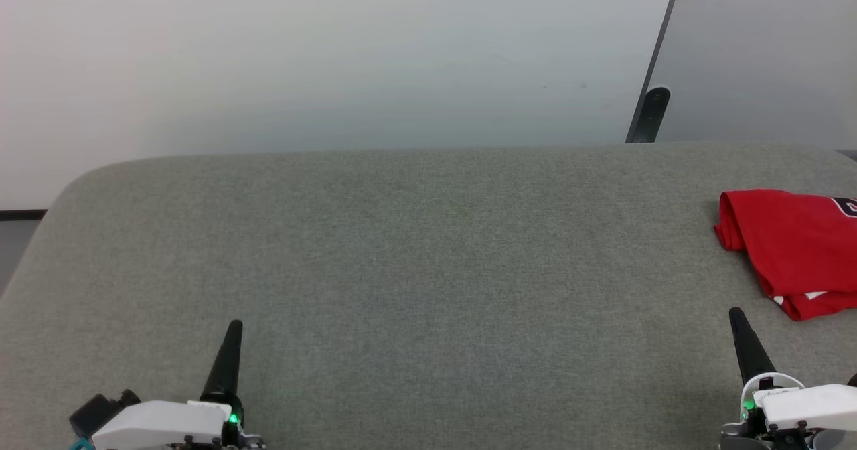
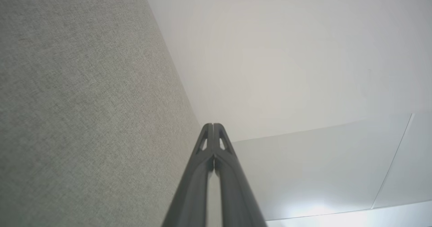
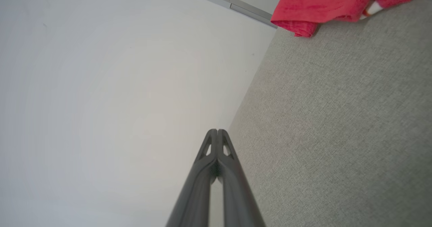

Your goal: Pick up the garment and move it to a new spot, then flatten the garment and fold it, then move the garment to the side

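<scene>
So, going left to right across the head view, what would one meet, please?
Left hand, dark post beyond the grey padded surface, folded red jersey; the right hand overlaps the jersey's span, so it is omitted.

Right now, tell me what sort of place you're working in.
Likely a plain indoor lab or test room, though that's a guess: a broad grey fabric-covered surface, a pale wall behind it, and one red jersey lying folded at its right side.

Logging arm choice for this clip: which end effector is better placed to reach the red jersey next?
Right, likely. The red jersey lies at the far right of the grey surface, just beyond the right end effector; the left end effector sits far across at the lower left. Both are shut.
</scene>
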`<state>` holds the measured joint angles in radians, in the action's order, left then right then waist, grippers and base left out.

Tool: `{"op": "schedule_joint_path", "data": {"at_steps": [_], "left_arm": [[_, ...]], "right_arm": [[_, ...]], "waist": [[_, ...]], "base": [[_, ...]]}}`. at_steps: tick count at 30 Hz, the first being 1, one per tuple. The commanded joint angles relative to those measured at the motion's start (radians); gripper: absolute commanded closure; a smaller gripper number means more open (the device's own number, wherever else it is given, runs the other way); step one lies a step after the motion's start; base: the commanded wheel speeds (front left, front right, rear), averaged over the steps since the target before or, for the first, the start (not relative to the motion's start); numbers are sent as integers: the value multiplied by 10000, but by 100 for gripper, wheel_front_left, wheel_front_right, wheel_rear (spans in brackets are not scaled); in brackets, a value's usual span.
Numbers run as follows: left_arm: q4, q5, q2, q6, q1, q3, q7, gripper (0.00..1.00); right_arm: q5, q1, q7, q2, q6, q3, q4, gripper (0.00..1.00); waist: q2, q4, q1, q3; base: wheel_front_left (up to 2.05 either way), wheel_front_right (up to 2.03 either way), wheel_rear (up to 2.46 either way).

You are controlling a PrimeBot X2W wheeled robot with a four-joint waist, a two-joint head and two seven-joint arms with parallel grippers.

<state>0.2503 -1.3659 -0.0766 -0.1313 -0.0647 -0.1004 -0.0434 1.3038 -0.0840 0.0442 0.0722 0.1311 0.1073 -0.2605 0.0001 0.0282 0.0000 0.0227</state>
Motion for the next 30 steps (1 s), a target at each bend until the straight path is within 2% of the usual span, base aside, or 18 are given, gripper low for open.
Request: {"op": "schedule_joint_path", "data": {"at_steps": [1,30], "left_arm": [[-65,-218,-14,7,-204,-41,-53,100],[-61,-2121,238,8,-436,-140,-624,100]], "right_arm": [[301,-172,61,-27,-4,36,92,100],[2667,-296,627,-205,-6,70,165,100]], "waist": [[-1,-15,0,-14],[-1,-230,0,-211]], "base": [[0,0,0],[0,0,0]]}}
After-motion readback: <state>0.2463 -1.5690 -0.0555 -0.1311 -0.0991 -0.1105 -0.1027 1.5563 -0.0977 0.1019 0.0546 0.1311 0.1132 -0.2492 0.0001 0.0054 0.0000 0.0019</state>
